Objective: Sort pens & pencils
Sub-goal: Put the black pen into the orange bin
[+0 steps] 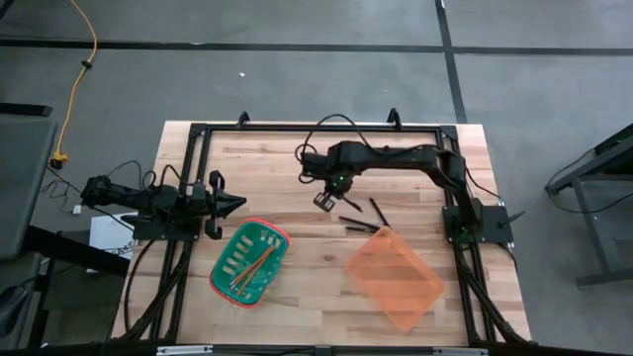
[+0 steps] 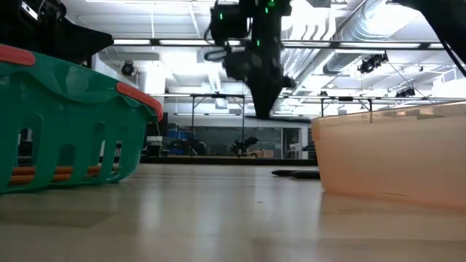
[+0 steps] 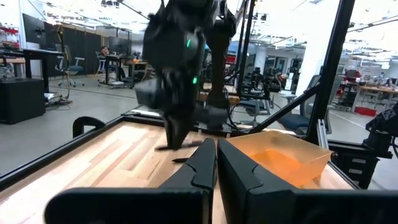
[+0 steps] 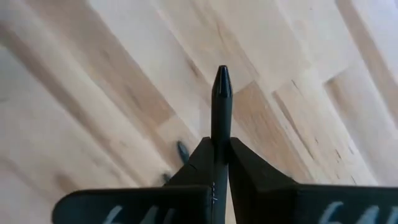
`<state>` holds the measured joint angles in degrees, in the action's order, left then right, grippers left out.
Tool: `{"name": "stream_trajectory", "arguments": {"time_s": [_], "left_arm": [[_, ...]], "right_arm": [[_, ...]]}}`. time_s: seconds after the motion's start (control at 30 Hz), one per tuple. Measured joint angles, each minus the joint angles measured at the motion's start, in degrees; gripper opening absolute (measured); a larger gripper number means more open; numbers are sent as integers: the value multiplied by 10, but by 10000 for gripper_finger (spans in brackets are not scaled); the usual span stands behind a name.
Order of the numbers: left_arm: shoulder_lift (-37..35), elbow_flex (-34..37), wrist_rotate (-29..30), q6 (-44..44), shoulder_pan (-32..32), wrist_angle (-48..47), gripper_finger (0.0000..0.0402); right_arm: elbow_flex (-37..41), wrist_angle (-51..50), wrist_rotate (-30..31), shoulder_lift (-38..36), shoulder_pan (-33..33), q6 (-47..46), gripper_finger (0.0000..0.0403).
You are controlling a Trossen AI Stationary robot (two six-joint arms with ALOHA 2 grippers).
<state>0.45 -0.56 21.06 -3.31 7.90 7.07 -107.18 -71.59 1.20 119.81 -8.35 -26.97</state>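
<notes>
My right gripper (image 1: 326, 200) hovers over the middle of the table, shut on a black pen (image 4: 221, 93) whose capped tip sticks out sideways from the fingertips. More dark pens (image 1: 354, 222) lie flat on the wood just right of it, near the orange tray (image 1: 393, 279). Orange pencils (image 1: 255, 265) lie inside the green basket (image 1: 224, 277); in the low view they show through its slots (image 2: 44, 173). My left gripper (image 1: 235, 205) waits shut at the table's left side, above the basket's far end. My right gripper pinches the black pen's shaft (image 4: 220, 134) between its two fingers, coming from above and pointing down. The pen lies across the fingers, its tip end reaching out to the side. It is lifted clear of the wood, as the low view (image 2: 262, 109) shows.
The orange tray sits at the table's near right, the green basket at its near left. One pen (image 2: 295, 173) lies just beside the tray's wall. Bare wood shows between basket and tray and along the far edge. A black frame borders the table.
</notes>
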Motion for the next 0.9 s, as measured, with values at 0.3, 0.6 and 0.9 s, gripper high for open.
{"name": "stream_trajectory", "arguments": {"time_s": [0.3, 0.6, 0.9], "left_arm": [[0, 0, 0, 0, 0, 0, 5], [0, 0, 0, 0, 0, 0, 6], [0, 0, 0, 0, 0, 0, 5]], "right_arm": [[-147, -123, -17, -2, 97, -61, 3], [-155, -185, -17, -2, 184, -151, 3], [-74, -182, -14, -2, 250, -237, 3]]}}
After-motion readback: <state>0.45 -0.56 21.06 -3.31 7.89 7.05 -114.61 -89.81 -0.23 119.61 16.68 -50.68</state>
